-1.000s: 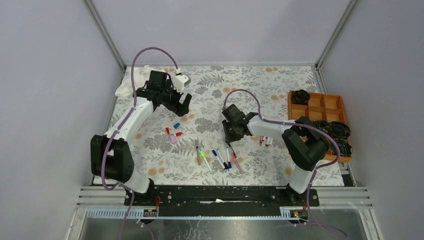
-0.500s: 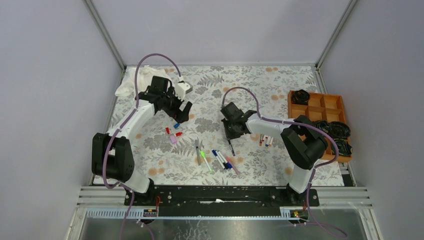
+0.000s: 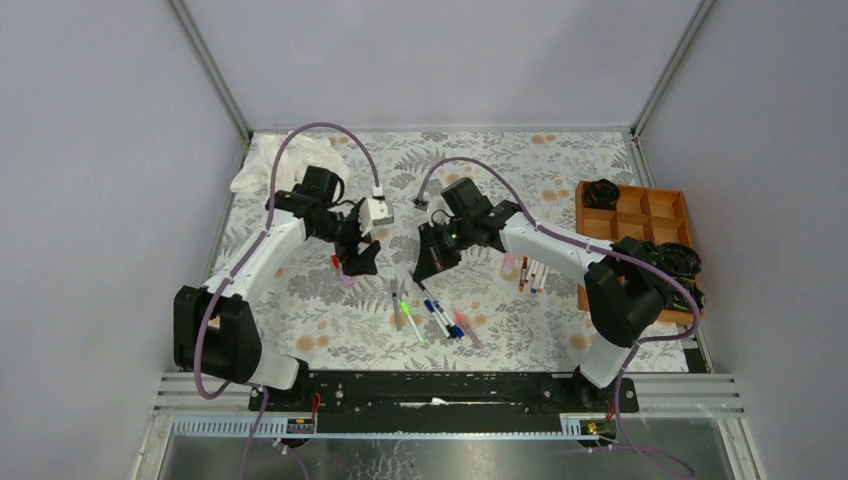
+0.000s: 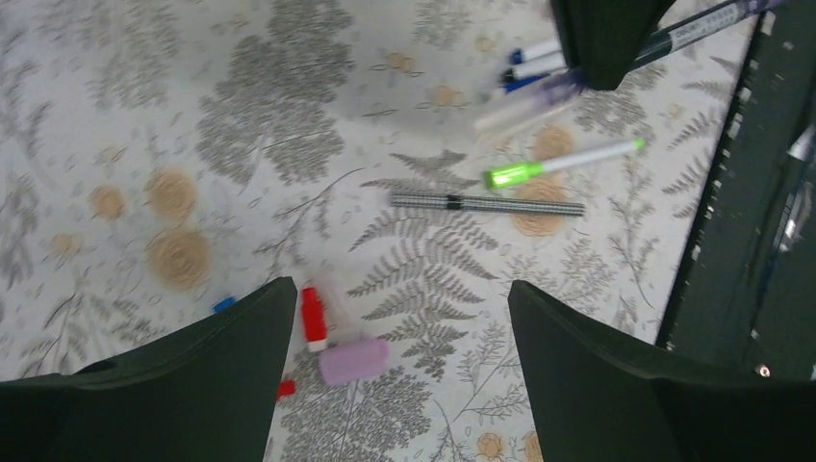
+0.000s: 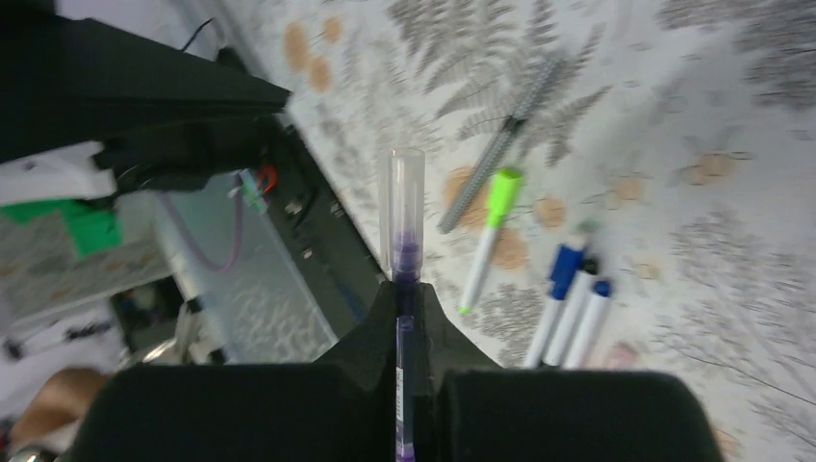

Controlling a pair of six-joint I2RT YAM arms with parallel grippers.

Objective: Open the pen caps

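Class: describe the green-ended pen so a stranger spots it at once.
On the floral tablecloth, near the middle of its front edge, lies a row of pens. Only this white pen has a bright green end; its neighbours are blue-ended or grey.

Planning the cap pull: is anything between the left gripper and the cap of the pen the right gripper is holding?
Nothing visible. The left gripper is open beside the right gripper, which clamps the purple pen with its clear cap free. The other pens lie flat on the cloth below.
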